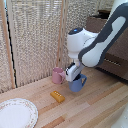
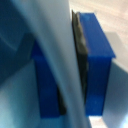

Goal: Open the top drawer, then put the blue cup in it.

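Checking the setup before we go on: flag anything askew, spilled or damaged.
Nothing stands out. The pink mug stands upright on the wooden table, the blue cup is held above the table, no spill visible, and the gripper is at the blue cup.

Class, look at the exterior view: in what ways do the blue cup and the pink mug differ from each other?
Colour: the blue cup is medium blue, while the pink mug is pale pink. Contact: the gripper is at the blue cup's rim, whereas the pink mug stands free, untouched. Place: the blue cup sits nearer the camera and further to the exterior view's right than the pink mug. Both look upright, of similar size, but the pink mug stands on the wooden table while the blue cup is held above it.
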Robot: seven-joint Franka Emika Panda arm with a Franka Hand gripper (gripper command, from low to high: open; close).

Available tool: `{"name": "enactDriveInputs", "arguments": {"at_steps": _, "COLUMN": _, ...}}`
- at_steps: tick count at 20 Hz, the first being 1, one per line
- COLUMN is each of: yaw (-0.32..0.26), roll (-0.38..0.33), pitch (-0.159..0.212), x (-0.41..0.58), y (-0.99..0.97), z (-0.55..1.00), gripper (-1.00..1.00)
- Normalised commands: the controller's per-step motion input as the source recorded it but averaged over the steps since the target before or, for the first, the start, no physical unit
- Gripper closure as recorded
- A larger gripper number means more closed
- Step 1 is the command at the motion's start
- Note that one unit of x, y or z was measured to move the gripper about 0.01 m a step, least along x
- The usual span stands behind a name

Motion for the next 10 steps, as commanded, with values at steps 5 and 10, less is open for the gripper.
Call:
{"name": "enactDriveInputs", "arguments": {"at_steps": 5, "yaw": -0.298, "roll": -0.038, "pitch": -0.001, "x": 0.083, "y": 0.13, "z": 0.73, "gripper": 1.0}}
{"name": "enactDriveInputs", "arguments": {"at_steps": 10, "yaw": -0.331, "roll": -0.042, "pitch": 0.0, "x": 0.01, "y": 0.03, "z": 0.73, "gripper": 1.0}}
